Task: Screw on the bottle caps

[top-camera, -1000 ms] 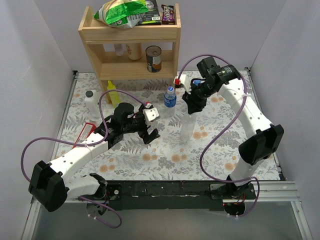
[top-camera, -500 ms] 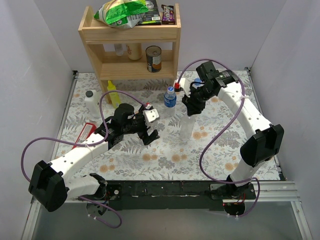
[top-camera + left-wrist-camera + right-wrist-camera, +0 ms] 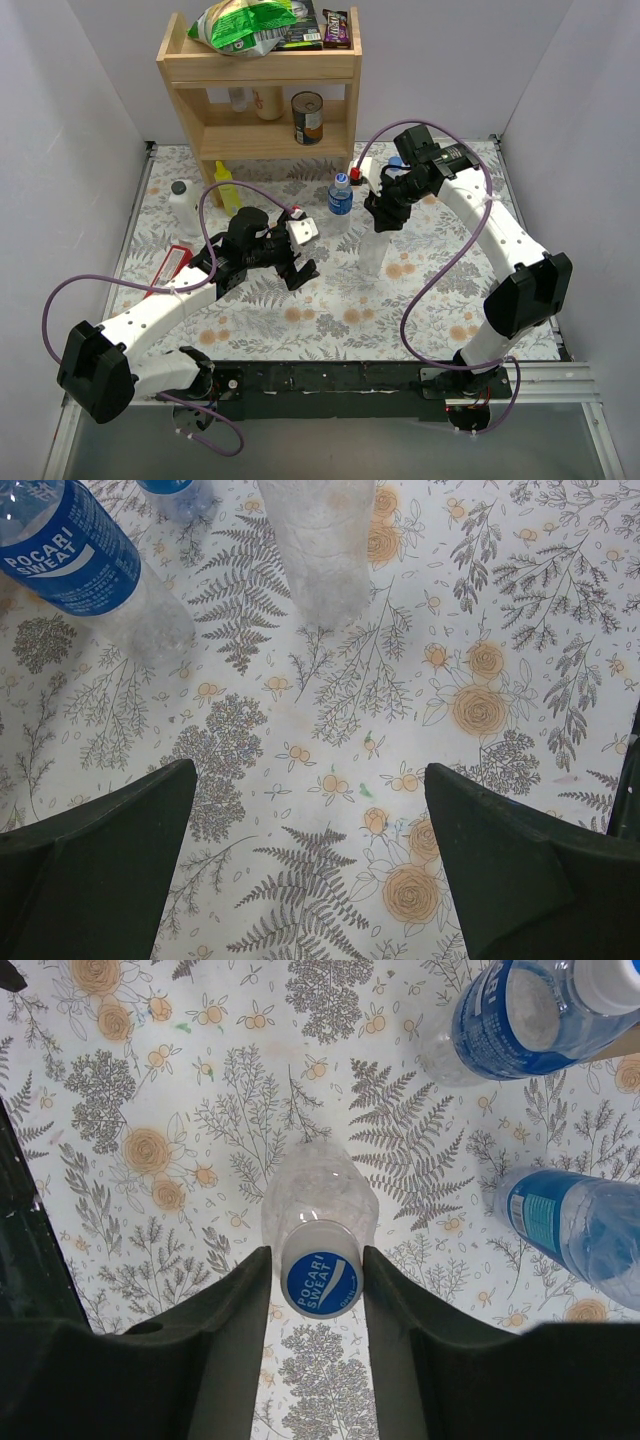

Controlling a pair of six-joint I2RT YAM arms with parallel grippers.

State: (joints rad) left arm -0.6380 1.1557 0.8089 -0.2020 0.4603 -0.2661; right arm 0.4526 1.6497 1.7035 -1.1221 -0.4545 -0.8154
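Observation:
An unlabelled clear bottle (image 3: pixel 374 256) stands mid-table with a blue-topped white cap (image 3: pixel 321 1282) on its neck. My right gripper (image 3: pixel 318 1285) hangs over it, one finger on each side of the cap. The jaws are open only a little, with a thin gap at the left finger. A blue-labelled bottle (image 3: pixel 341 197) stands behind it and wears a blue-topped white cap (image 3: pixel 341 180). Another labelled bottle (image 3: pixel 575 1230) shows at the right of the right wrist view. My left gripper (image 3: pixel 308 775) is wide open above bare cloth, empty, short of the bottles (image 3: pixel 325 540).
A wooden shelf (image 3: pixel 260 62) at the back holds a can (image 3: pixel 308 117) and snack bags. A white bottle with a dark cap (image 3: pixel 183 205) and a yellow bottle (image 3: pixel 226 185) stand at the left. A red item (image 3: pixel 170 266) lies by the left arm.
The right wrist has turned and shifted slightly over the unlabelled bottle, and its jaws have loosened off the cap. The left arm has stayed still.

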